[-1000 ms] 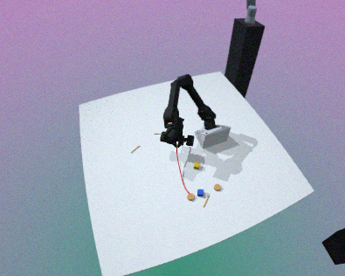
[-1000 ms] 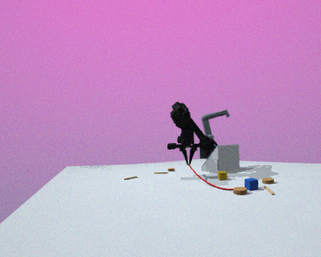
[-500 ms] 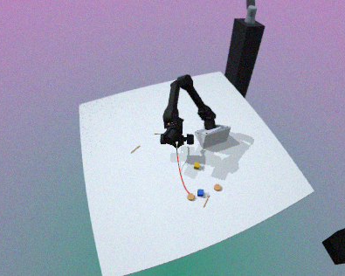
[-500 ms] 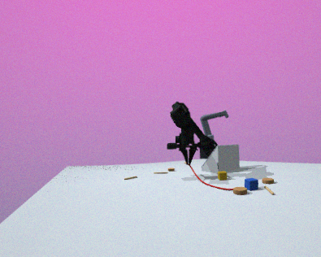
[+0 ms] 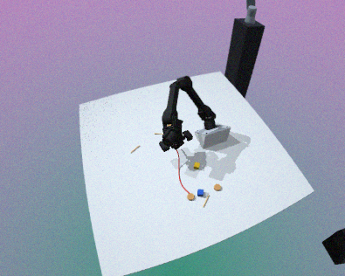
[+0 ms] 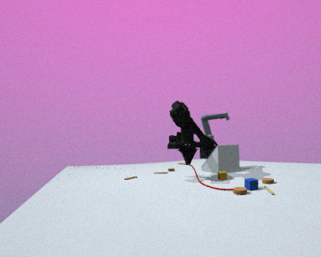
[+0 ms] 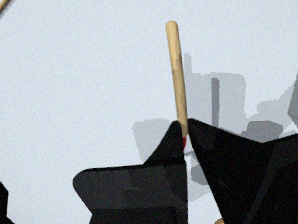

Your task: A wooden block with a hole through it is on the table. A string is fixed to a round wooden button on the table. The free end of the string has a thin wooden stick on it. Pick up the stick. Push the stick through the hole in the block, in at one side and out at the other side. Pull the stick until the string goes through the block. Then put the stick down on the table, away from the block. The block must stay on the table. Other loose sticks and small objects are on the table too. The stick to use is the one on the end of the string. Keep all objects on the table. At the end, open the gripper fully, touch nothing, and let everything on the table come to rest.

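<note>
The claw [image 7: 184, 137] grips the stick [image 7: 176, 76] tight. The red string [image 5: 181, 173] runs from it to the round button [image 5: 190, 196] on the table [image 5: 120, 218].

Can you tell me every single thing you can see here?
Table: one, white, under everything.
String: one, red, from the gripper to a button.
Buttons: three, tan; one on the string's end, one past the blue cube, one far off by the gripper.
Cubes: two; yellow mid-table, blue between two buttons.
Loose sticks: three, tan.
Stick on the string: one, tan, in the gripper.
Arms: two; black on a grey base, grey on a black pillar behind the table.
Gripper: one, black, shut on the stick.
</note>
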Motion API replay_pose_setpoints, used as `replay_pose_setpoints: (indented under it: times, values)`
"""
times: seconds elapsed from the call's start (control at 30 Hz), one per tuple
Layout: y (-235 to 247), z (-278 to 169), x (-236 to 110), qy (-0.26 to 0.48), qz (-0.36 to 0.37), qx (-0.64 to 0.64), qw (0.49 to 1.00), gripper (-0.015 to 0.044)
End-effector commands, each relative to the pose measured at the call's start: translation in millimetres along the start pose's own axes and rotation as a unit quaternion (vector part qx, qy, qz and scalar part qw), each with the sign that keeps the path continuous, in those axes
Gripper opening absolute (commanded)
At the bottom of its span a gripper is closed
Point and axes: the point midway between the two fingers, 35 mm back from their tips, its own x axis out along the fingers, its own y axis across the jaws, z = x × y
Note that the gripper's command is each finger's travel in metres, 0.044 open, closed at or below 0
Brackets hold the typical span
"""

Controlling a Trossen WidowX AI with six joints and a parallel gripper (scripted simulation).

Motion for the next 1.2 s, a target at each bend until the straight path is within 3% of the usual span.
replay_pose_setpoints:
  times: [0.0, 0.57, 1.17]
  values:
    - [2.8, -3.6, -0.1, 0.001, -0.002, -0.071, 0.997, 0.0]
    - [14.1, -14.6, -1.5, 0.001, -0.001, -0.364, 0.931, 0.0]
    - [25.4, -26.8, -2.4, 0.001, 0.0, -0.639, 0.77, 0.0]
